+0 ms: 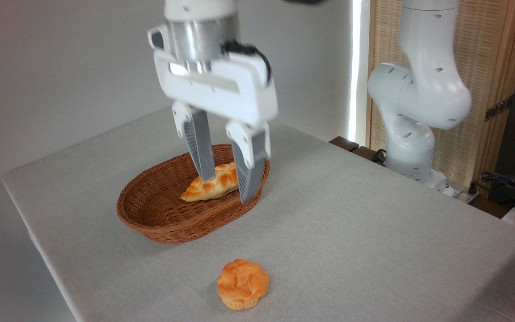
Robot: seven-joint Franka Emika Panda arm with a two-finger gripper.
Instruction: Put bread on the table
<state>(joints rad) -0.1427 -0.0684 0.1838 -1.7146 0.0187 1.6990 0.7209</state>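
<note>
Grey-white cloth covers the surface [373, 232], a broad rectangle whose left corner and near-left edge drop off in view, while its right and near parts run out of frame; wide bare cloth lies to the right of the basket and around the bun. Behind the far right edge stands the white base and lower joints of the robot arm [418, 103], with cables and dark gear beside it. The pincer [226, 188] hangs from the top of the picture with its two grey ribbed fingers [200, 147] pointing down and parted almost fully, holding nothing; in this view its tips overlap the basket's far end and the loaf, though its height above them cannot be told. The brown oval wicker basket [150, 214] sits left of centre, long axis running from near-left to far-right. Inside it lies the long braided golden loaf [210, 185], aligned with that axis. The bread [242, 284], a small round orange-golden bun, stands upright on the cloth near the front, domed top up, well apart from the basket, with nothing around it.
</note>
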